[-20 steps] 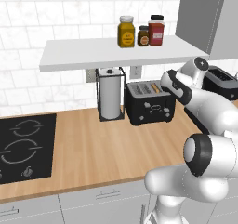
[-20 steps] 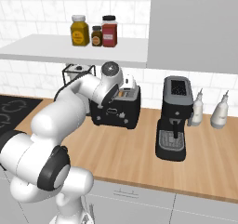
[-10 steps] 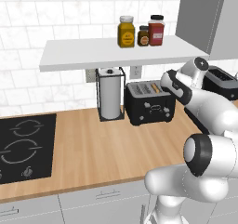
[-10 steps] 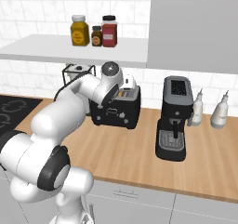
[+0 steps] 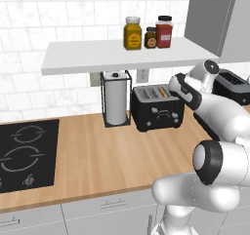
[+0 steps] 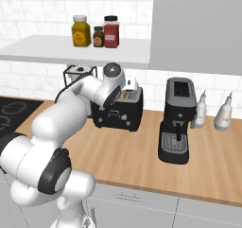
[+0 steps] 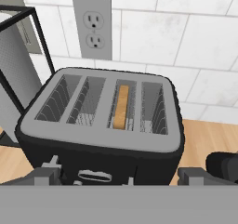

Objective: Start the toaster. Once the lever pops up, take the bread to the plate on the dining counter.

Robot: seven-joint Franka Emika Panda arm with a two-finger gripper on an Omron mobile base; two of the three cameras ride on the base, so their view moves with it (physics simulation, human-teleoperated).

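black toaster [image 7: 100, 139] below jaws, spread wide, empty; bread [image 7: 122, 106] edge-up in third slot, wall close behind.

— Where are my base cameras? 
— I have one behind the arm on each side, both looking forward and down at the wall counter [image 5: 112, 151]; both take in the toaster [image 5: 157, 107] and shelf [image 6: 75, 49]. 
— And my hand view? 
— It sits close above the toaster, looking down into its slots, wall outlet [image 7: 92, 28] behind.
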